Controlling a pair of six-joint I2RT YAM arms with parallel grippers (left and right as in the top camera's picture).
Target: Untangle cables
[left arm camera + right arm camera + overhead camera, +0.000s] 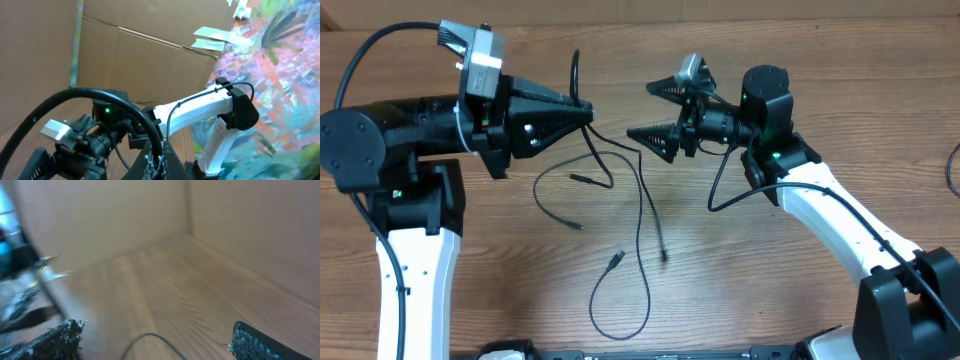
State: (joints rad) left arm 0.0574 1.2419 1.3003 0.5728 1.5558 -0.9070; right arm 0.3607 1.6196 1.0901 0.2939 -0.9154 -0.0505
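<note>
Several thin black cables [642,205] trail over the wooden table [770,290], with loose plug ends near the middle [616,260]. My left gripper [586,112] is shut on one cable and holds it above the table. A short loop [575,72] sticks up behind the jaws, and the rest hangs down to the tangle. In the left wrist view the cable [100,95] arcs into the closed jaws [159,159]. My right gripper [646,110] is open and empty, facing the left gripper a small gap away. In the blurred right wrist view a cable arc [150,337] lies between its open fingers [156,344].
Cardboard walls [130,60] stand behind the table. The right arm's own thicker black wire [720,190] hangs beside its wrist. Another black wire [952,165] shows at the right edge. The right arm's white link [200,107] shows in the left wrist view.
</note>
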